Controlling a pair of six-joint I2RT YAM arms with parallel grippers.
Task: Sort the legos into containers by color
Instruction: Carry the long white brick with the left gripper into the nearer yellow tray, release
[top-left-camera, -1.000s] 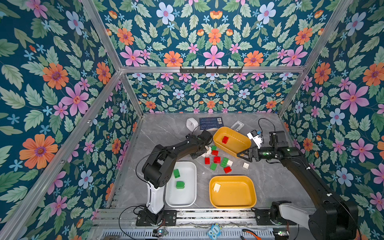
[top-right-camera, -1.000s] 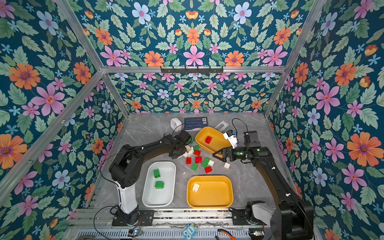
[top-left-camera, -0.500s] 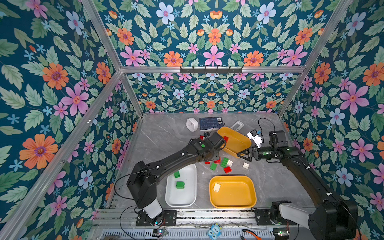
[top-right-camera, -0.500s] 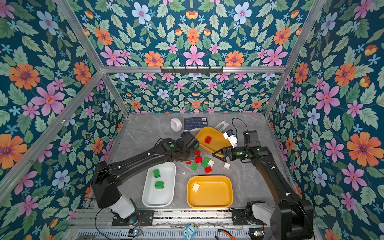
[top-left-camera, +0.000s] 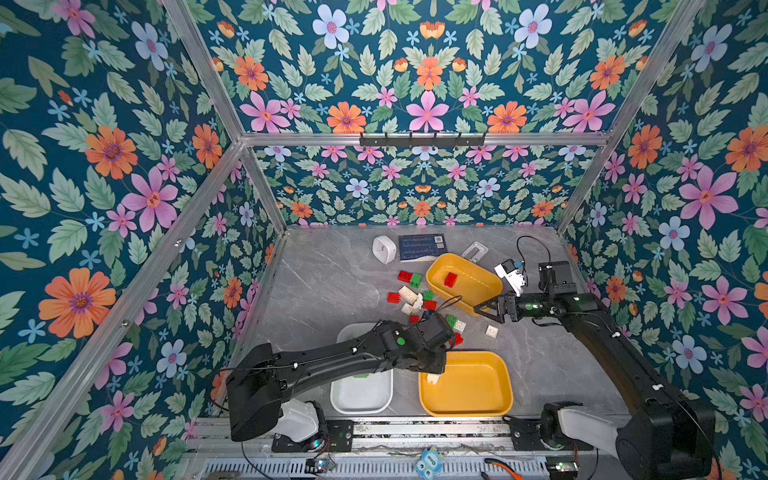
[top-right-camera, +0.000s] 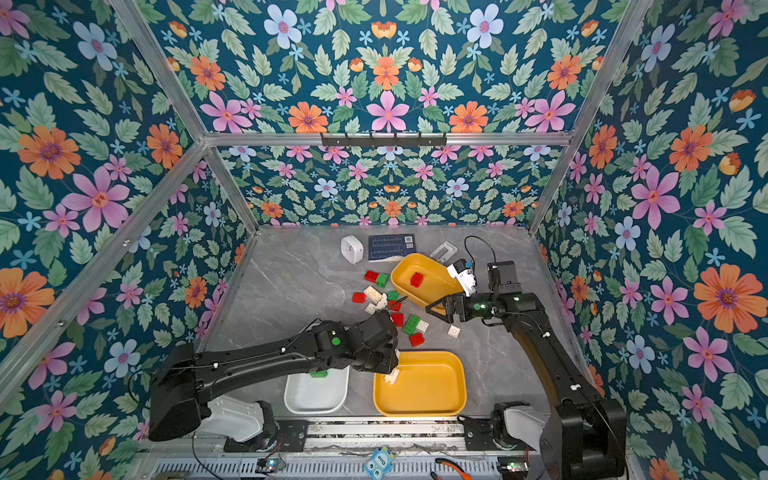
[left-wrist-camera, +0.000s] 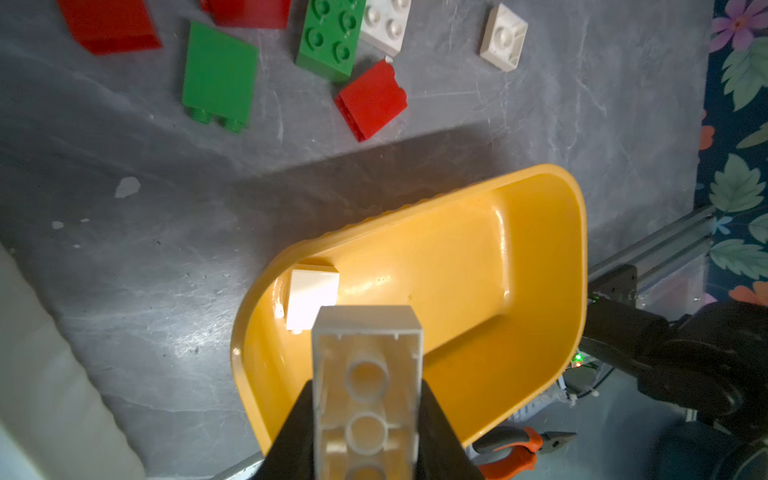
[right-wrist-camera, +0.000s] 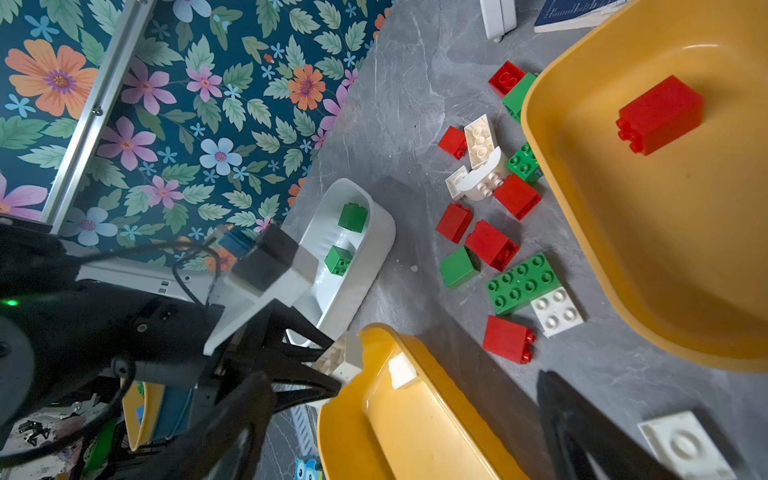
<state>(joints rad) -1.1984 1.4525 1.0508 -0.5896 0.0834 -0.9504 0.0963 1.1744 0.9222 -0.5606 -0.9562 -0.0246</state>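
Note:
My left gripper (left-wrist-camera: 368, 399) is shut on an oblong cream-white lego (left-wrist-camera: 368, 345), hollow underside facing the camera. It hangs over the left end of the near mustard-yellow container (top-left-camera: 490, 399), where a white lego (left-wrist-camera: 311, 299) lies. In both top views the wrist hides the jaws (top-left-camera: 436, 365). My right gripper (top-left-camera: 484, 309) stands open above the table by the far yellow container (top-left-camera: 478, 291), which holds a red lego (top-left-camera: 450, 279). Loose red, green and white legos (top-left-camera: 415, 299) lie between the containers. The white container (top-left-camera: 361, 399) holds two green legos (right-wrist-camera: 352, 217).
A white rounded gadget (top-left-camera: 384, 248), a dark card (top-left-camera: 422, 247) and a small grey object (top-left-camera: 475, 251) sit at the back. A lone white square brick (top-left-camera: 491, 331) lies right of the pile. Orange-handled pliers (left-wrist-camera: 515, 449) lie by the front rail.
My left arm has swung from the pile beside the far yellow container back to the near yellow one, carrying the cream-white lego. The right arm has not moved.

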